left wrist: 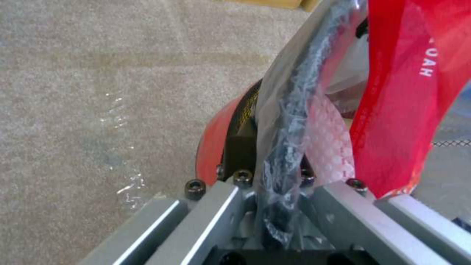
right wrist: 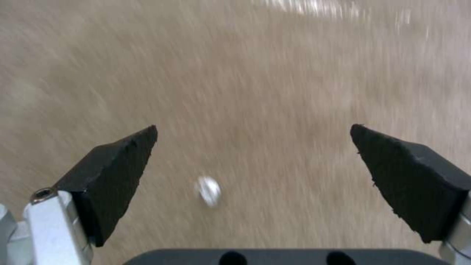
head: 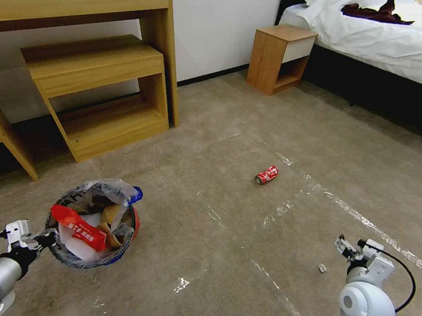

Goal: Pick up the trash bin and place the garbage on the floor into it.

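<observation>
Trash bin [head: 91, 224], one, hangs off the floor [head: 226, 217] from the left hand [head: 44, 240], whose fingers are clenched on its black rim [left wrist: 289, 110] and clear liner; one red wrapper [head: 79, 228] and tan carton scraps sit inside. Two pieces of garbage lie loose: one crushed red can [head: 266, 174] well ahead of the right hand [head: 345, 246], and one small white scrap [head: 322, 268] just beside that released, spread hand.

White letters "UAH" read on the red wrapper [left wrist: 402, 95].
</observation>
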You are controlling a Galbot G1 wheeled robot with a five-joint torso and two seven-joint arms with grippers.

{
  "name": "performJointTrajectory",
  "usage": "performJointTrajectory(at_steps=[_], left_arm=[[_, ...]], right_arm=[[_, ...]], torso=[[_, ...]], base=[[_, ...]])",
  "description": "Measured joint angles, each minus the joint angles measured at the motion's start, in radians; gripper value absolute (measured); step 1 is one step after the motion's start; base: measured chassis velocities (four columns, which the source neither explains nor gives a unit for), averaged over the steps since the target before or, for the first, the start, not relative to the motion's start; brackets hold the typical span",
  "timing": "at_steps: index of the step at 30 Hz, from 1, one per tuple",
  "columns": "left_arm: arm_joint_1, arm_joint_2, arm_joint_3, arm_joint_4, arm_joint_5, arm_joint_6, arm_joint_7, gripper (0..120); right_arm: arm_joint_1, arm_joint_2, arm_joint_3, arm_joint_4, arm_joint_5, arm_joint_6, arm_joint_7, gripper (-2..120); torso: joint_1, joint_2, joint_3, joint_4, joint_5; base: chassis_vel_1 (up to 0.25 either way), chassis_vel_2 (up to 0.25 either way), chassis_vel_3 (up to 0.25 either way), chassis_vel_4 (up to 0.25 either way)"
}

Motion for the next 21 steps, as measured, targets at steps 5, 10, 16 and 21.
performJointTrajectory(at_steps=[5, 10, 16, 21], left_arm=[[-0.004, -0.01, 0.007, 0.005, 0.007, -0.003, 0.001, 0], [0.0, -0.019, 0.009, 0.007, 0.017, -0.007, 0.006, 0], [0.006, -0.026, 0.009, 0.007, 0.024, -0.016, 0.011, 0], [0.007, -0.028, 0.009, 0.007, 0.024, -0.018, 0.012, 0]], right_arm=[[0.037, 0.013, -0.04, -0.12, 0.103, -0.049, 0.077, 100], [0.085, 0.042, -0.069, -0.248, 0.145, -0.042, 0.106, 100], [0.124, 0.052, -0.087, -0.316, 0.147, -0.03, 0.087, 100], [0.148, 0.054, -0.099, -0.348, 0.148, -0.023, 0.071, 100]], torso=[[0.0, 0.0, 0.0, -0.0001, 0.0001], [0.0, 0.0, 0.0, 0.0, 0.0002], [0.0, 0.0, 0.0, 0.0, 0.0001], [0.0, 0.0, 0.0, 0.0, 0.0001]], base=[[0.0, 0.0, 0.0, 0.0], [0.0, 0.0, 0.0, 0.0], [0.0, 0.0, 0.0, 0.0], [0.0, 0.0, 0.0, 0.0]])
